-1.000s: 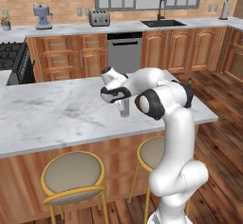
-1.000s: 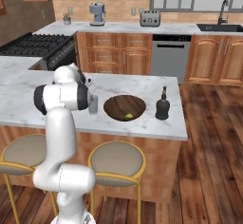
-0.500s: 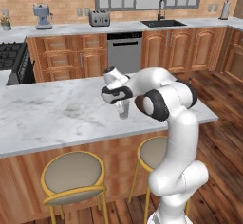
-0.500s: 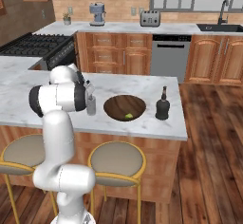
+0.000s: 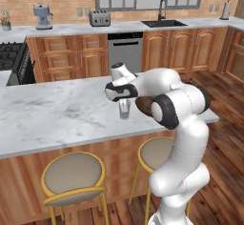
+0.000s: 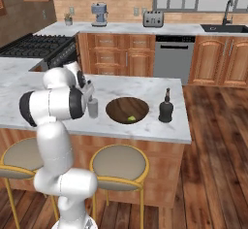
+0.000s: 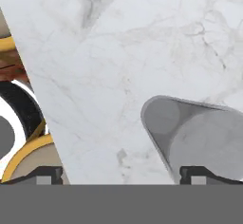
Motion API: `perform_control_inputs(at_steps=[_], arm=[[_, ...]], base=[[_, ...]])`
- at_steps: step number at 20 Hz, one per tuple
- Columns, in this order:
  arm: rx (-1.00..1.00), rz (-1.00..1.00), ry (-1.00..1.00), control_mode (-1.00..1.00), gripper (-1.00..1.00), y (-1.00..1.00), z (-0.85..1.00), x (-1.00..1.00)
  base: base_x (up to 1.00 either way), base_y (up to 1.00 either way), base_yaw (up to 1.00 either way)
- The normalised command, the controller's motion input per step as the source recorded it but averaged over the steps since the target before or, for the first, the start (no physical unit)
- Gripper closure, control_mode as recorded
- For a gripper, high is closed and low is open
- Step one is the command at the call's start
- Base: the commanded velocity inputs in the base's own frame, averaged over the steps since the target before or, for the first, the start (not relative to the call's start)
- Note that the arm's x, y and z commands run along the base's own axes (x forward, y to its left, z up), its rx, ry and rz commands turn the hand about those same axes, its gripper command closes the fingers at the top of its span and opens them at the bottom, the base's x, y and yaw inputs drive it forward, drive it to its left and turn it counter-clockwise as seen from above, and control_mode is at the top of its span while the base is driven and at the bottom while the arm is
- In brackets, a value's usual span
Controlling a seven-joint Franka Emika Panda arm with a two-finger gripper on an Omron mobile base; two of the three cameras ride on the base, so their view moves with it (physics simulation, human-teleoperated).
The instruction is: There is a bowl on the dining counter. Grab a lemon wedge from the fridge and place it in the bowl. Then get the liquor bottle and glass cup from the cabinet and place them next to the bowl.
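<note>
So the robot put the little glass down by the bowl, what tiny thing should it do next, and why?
Probably lift the gripper straight up, away from the glass cup. Its jaws stand open, and the cup stands upright on the dining counter beside the bowl. The lemon wedge lies in the bowl and the liquor bottle stands on its other side, so everything looks placed.

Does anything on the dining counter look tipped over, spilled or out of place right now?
Nothing stands out. The glass cup and liquor bottle stand upright either side of the bowl, which holds the lemon wedge.
</note>
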Motion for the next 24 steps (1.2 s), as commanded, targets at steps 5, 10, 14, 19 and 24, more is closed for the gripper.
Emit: perform_control_inputs(at_steps=[5,10,14,19,24], arm=[[0.00,-0.03,-0.11,-1.00,-1.00,0.00,0.75,-0.42],[0.00,-0.08,-0.16,-1.00,-1.00,0.00,0.70,-0.50],[0.00,-0.09,-0.19,-1.00,-1.00,0.00,0.73,-0.66],[0.00,-0.10,-0.19,-1.00,-1.00,-0.03,0.78,-0.74],[0.03,-0.12,-0.18,-1.00,-1.00,-0.13,0.76,-0.81]], base=[[0.00,0.00,0.00],[0.00,0.00,0.00],[0.00,0.00,0.00],[0.00,0.00,0.00],[0.00,0.00,0.00]])
